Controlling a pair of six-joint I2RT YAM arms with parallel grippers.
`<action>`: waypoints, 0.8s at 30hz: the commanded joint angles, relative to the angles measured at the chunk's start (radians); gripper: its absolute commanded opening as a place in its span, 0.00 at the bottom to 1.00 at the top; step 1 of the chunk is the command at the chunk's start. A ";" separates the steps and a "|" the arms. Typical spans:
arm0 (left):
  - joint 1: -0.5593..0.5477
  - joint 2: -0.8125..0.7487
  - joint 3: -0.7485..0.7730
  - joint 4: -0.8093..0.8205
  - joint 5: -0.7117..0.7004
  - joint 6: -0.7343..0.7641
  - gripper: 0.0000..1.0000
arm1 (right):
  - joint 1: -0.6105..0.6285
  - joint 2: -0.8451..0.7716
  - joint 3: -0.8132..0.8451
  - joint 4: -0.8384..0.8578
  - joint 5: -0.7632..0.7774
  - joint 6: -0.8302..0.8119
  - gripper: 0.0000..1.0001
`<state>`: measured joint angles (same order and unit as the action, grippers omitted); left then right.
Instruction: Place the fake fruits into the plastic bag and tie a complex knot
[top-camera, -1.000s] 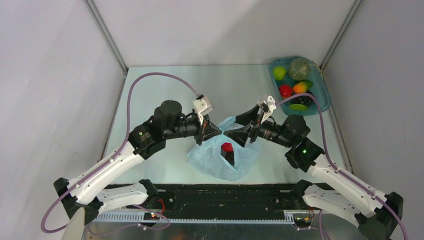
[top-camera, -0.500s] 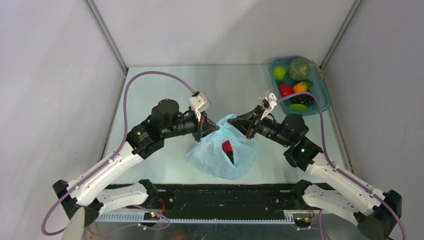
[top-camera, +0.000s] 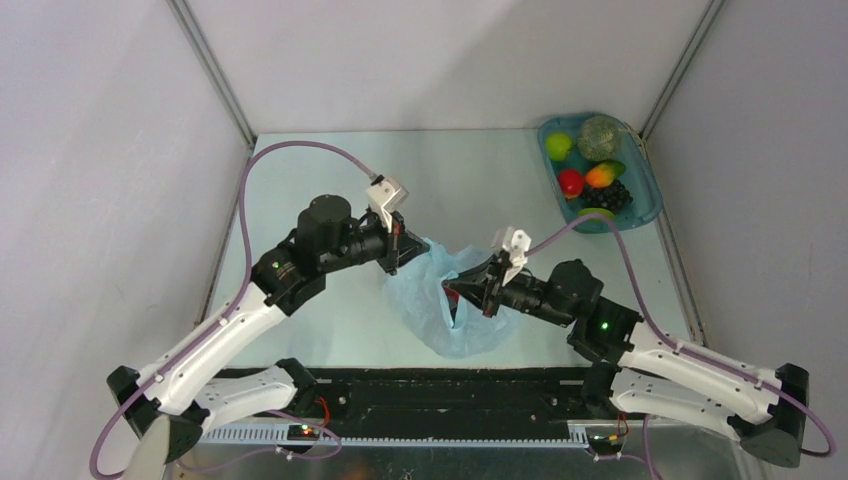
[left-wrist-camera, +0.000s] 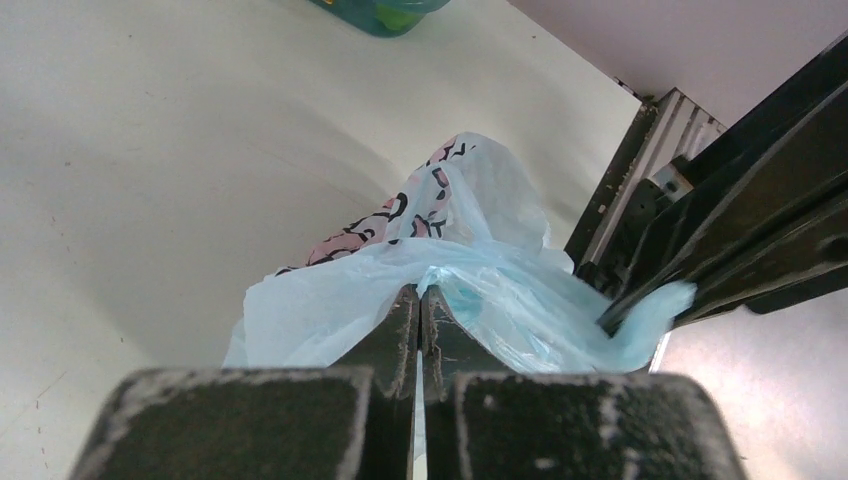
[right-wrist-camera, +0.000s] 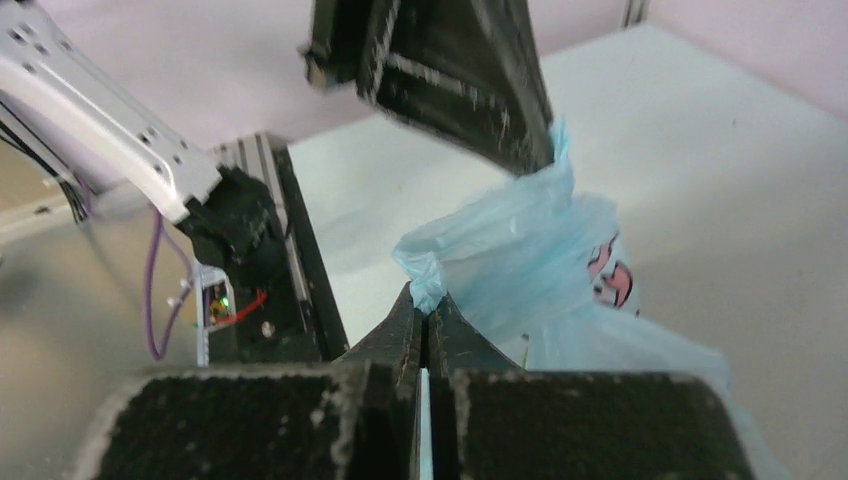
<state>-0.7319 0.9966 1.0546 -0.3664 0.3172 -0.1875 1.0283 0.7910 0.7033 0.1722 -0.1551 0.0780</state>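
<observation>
left gripper (top-camera: 401, 262) (left-wrist-camera: 420, 293): jaws closed flat on a fold at the far-left rim of the plastic bag (top-camera: 458, 328) (left-wrist-camera: 478, 195) (right-wrist-camera: 530, 235)
right gripper (top-camera: 451, 293) (right-wrist-camera: 428, 301): jaws pressed together on a thin twist of its near-right edge
bag place: on the table (top-camera: 320, 180) near the front edge, body sagging beneath both grippers
bag axis: rim pulled diagonally, far-left to near-right
bag material: thin crinkly light-blue film, pink-and-black print
fake fruits (top-camera: 590, 178): glossy, in the teal oval tray (top-camera: 647, 198), far right corner, well apart from the bag
</observation>
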 joint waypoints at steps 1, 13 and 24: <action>0.019 -0.010 -0.015 0.052 -0.013 -0.035 0.00 | 0.034 0.026 -0.047 -0.042 0.080 -0.027 0.00; 0.029 0.004 -0.006 0.035 0.010 -0.010 0.02 | 0.045 0.103 -0.129 0.029 0.185 -0.025 0.00; 0.029 0.067 0.042 -0.047 0.053 0.066 0.83 | 0.044 0.113 -0.131 0.058 0.173 -0.036 0.00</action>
<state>-0.7082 1.0500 1.0420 -0.3923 0.3573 -0.1646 1.0672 0.9028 0.5701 0.1764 0.0032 0.0612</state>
